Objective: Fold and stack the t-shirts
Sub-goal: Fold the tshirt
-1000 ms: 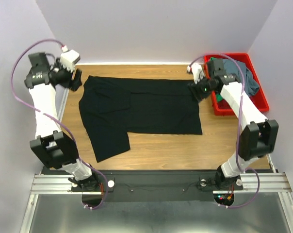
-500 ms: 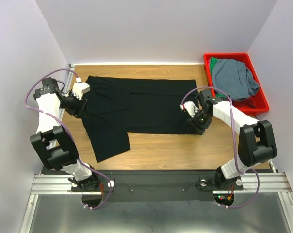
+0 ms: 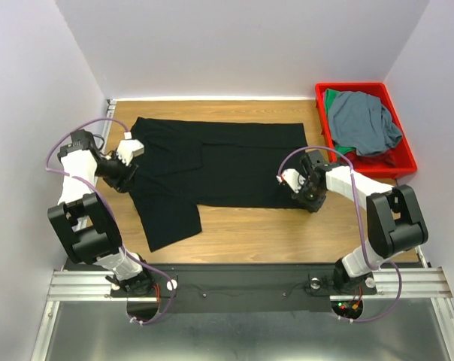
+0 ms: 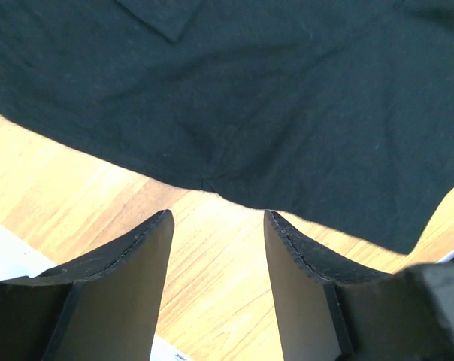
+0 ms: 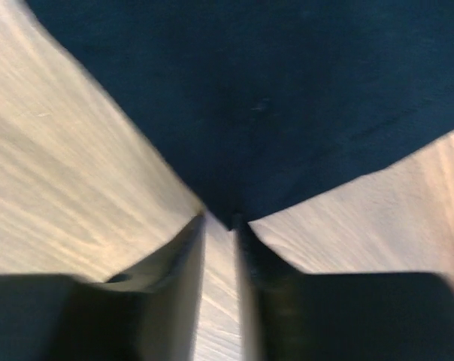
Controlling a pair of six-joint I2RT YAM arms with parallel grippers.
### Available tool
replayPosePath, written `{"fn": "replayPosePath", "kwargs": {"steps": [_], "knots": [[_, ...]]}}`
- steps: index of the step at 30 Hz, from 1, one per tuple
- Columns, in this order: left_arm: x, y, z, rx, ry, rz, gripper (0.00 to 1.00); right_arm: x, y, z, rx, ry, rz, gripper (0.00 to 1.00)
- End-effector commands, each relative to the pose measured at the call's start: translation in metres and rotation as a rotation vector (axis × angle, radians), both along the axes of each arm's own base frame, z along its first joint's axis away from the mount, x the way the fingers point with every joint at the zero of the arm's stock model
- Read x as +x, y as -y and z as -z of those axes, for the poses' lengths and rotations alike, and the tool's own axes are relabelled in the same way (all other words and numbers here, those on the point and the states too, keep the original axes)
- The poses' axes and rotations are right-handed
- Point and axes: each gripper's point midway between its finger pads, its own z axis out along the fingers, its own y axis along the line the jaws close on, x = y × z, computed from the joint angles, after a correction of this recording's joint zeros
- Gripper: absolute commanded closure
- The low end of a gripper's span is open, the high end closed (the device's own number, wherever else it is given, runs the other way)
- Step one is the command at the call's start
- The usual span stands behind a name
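A large black t-shirt [image 3: 227, 162] lies spread flat on the wooden table [image 3: 249, 233], with one sleeve hanging toward the near left. My left gripper [image 3: 128, 174] hovers above the table at the shirt's left edge. In the left wrist view it [image 4: 217, 218] is open and empty over bare wood, and the shirt's hem [image 4: 287, 90] lies just ahead of the tips. My right gripper [image 3: 311, 200] is at the shirt's near right corner. In the right wrist view its jaws [image 5: 221, 220] stand a narrow gap apart, and the tip of the shirt's corner [image 5: 272, 90] lies between the fingertips. This view is blurred.
A red plastic bin [image 3: 355, 85] stands at the back right. It holds a crumpled grey-blue shirt [image 3: 362, 124] on top of a green one [image 3: 332, 98]. White walls close in the table on the left, back and right.
Both arms have come down from the shirt's far corners. The left is now at the left edge and the right at the near right corner. The right jaws have narrowed.
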Motion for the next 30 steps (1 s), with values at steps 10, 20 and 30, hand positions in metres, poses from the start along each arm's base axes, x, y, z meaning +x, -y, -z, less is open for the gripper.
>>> {"fn": "replayPosePath", "kwargs": {"steps": [10,20,30], "knots": [[-0.029,-0.022,0.059,0.215,0.004,0.295,0.4,0.008,0.001,0.003,-0.019,0.049,0.002,0.99],[-0.048,-0.005,0.073,0.169,-0.054,0.472,0.4,0.011,0.002,0.002,-0.033,0.04,0.013,0.99],[-0.046,0.011,0.096,0.198,-0.062,0.508,0.43,0.013,0.002,0.0,-0.037,0.034,0.016,0.99]]}}
